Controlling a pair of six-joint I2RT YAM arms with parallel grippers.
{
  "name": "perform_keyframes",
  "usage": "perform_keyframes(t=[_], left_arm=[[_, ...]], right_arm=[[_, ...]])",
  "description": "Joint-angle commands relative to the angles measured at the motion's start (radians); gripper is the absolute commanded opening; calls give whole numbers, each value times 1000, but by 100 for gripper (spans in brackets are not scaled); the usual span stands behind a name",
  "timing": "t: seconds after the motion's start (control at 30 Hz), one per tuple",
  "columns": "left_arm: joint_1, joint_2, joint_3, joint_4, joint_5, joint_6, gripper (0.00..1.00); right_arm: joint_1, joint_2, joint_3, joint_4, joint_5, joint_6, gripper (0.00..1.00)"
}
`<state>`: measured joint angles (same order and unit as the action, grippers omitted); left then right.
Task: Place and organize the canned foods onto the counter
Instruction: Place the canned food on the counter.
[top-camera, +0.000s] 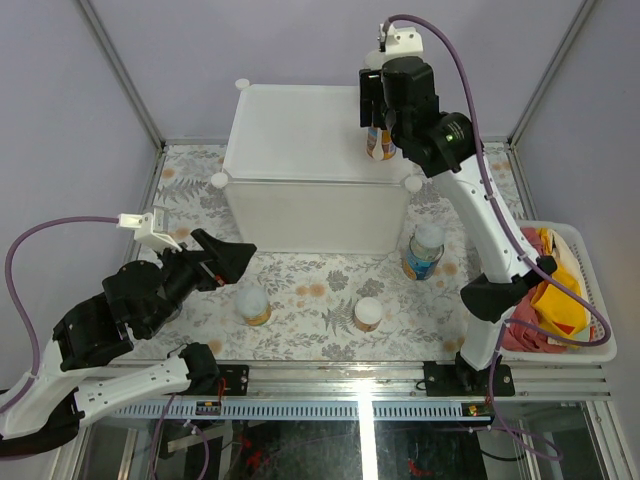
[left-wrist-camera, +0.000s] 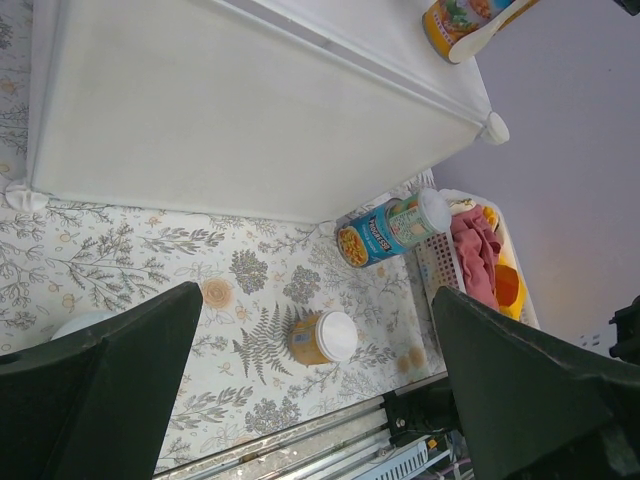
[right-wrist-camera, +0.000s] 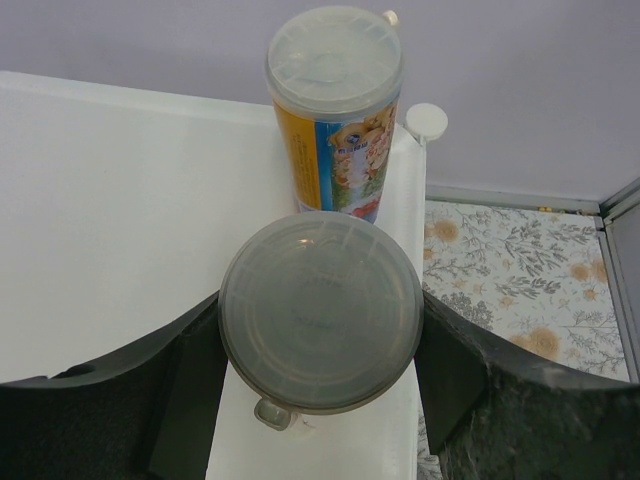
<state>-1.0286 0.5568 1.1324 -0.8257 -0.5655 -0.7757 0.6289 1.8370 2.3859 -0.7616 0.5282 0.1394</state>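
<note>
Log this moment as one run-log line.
right tool: shut on orange can over counter, next to tall can | left tool: open, over table | on table: blue can, two short cans

Nothing is reading clearly enough to spell out. The blue can (left-wrist-camera: 388, 230), standing on the tabletop (left-wrist-camera: 150, 250) just right of the counter (left-wrist-camera: 200, 120), is carrying bold white block lettering across its blue label, too blurred to make out as a word. The tall can (right-wrist-camera: 335, 150) at the counter's far right is showing yellow and blue label panels with lines of small print, too fine to read. The held can (right-wrist-camera: 320, 310) between the right fingers (right-wrist-camera: 500, 400) is showing only faint moulded marks on its lid.
</note>
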Motion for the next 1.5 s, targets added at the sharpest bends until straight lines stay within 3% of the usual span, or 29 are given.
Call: perform_keyframes(t=[0.0, 0.43, 0.67, 0.87, 1.27, 1.47], left_arm=[[-2, -2, 8, 23, -26, 21, 100], [-2, 2, 1, 29, -28, 21, 100], [-2, 3, -6, 33, -27, 15, 100], [-2, 6, -9, 37, -25, 12, 100], [-2, 24, -14, 57, -15, 13, 100], [-2, 28, -16, 59, -16, 12, 100]], right_arm=[[-14, -38, 81, 125, -12, 5, 0], [-20, -55, 12, 144, -35, 19, 0], [-20, -63, -22, 155, -28, 17, 11], [-21, -80, -56, 167, -16, 13, 29], [-22, -93, -84, 164, -2, 3, 78], [-23, -95, -85, 167, -8, 1, 83]])
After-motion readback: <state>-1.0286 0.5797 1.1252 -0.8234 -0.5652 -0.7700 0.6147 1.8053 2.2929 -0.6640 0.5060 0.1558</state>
